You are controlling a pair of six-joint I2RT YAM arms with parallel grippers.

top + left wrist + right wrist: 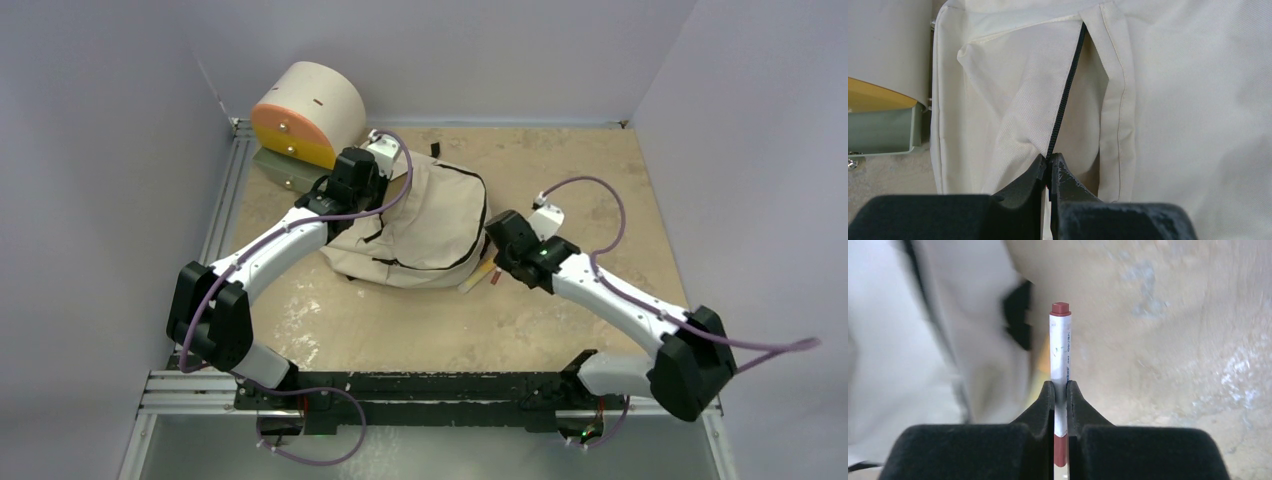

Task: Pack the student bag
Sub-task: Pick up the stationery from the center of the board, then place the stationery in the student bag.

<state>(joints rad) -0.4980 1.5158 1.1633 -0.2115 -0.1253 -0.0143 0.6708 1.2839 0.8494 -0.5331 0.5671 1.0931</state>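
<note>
Right gripper clamps a red-capped white pen; left gripper pinches the bag at its black zipper.
The pen's small print is too blurred to read. Only the top view shows the whole beige bag, lying mid-table just beside the cream-and-orange drawer unit at back left. Bare table lies open to its right and nearer.

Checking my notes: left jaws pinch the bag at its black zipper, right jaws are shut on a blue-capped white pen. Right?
Not quite. The pen has a dark red cap, not blue; the right wrist view shows it. The left jaws do pinch the student bag at its black zipper.
</note>
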